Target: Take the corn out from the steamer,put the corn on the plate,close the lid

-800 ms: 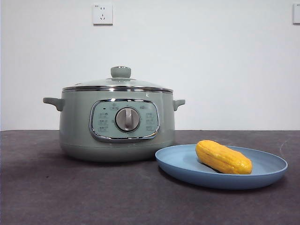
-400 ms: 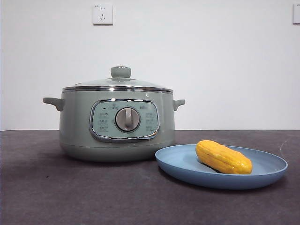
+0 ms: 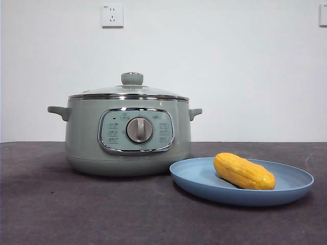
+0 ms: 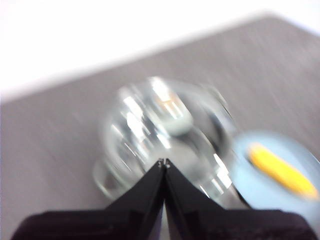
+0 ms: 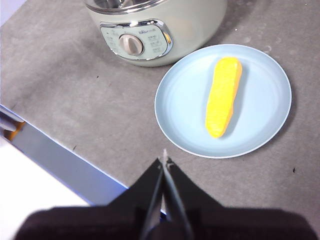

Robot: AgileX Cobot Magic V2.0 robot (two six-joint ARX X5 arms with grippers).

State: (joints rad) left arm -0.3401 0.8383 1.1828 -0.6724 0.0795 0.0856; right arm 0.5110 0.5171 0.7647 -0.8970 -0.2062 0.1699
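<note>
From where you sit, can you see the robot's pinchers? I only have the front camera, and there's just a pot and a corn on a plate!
Observer: Yes. The left gripper hangs above the lid of the steamer, jaws shut and empty.
Operator: Where's the other one?
Observer: The right gripper is also shut and empty. It hangs over the table near the plate, on the side away from the steamer.
Operator: Is the corn right in the middle of the plate?
Observer: Nearly. From above, the corn lies a little off centre, one end pointing toward the steamer.
</note>
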